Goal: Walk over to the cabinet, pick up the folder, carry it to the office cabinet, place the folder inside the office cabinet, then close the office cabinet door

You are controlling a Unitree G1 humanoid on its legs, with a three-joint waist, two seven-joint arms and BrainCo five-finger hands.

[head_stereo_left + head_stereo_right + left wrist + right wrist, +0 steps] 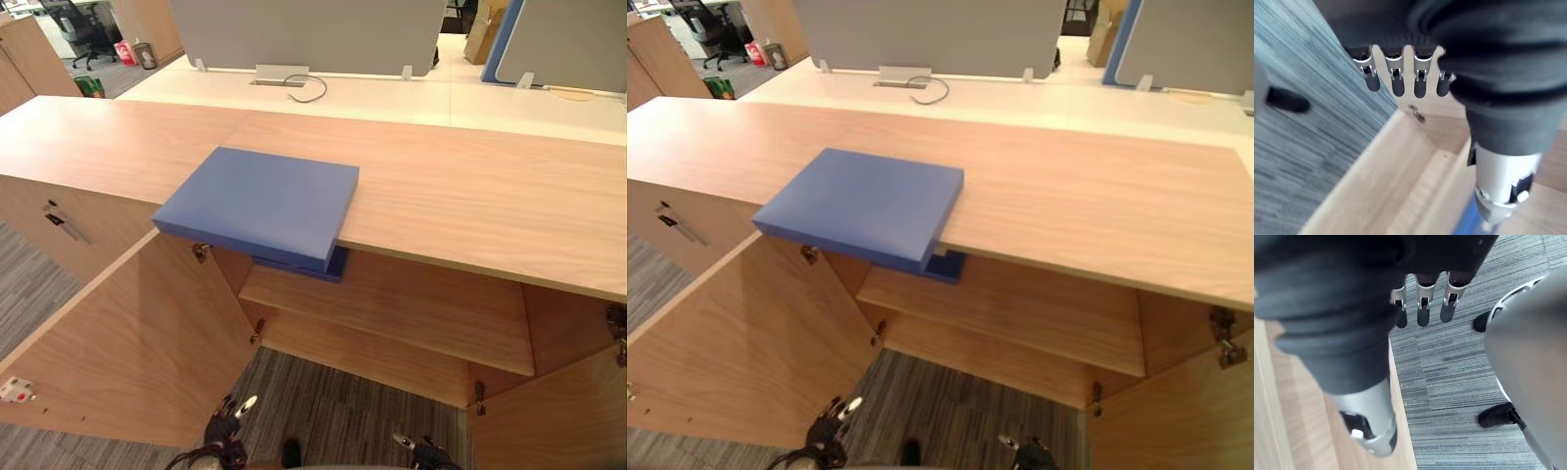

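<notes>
On the cabinet top [470, 186] the folder [260, 201] overhangs the front edge. My left hand [225, 426] and right hand [423, 452] hang slack and empty. I should clasp that overhang from both sides.

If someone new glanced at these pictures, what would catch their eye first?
The blue folder stands out first: it lies flat on the wooden cabinet top, its near corner jutting past the front edge. Below it the cabinet's left door is swung wide, baring an inner shelf. The left hand and right hand hang low over the carpet, fingers straight, holding nothing.
</notes>
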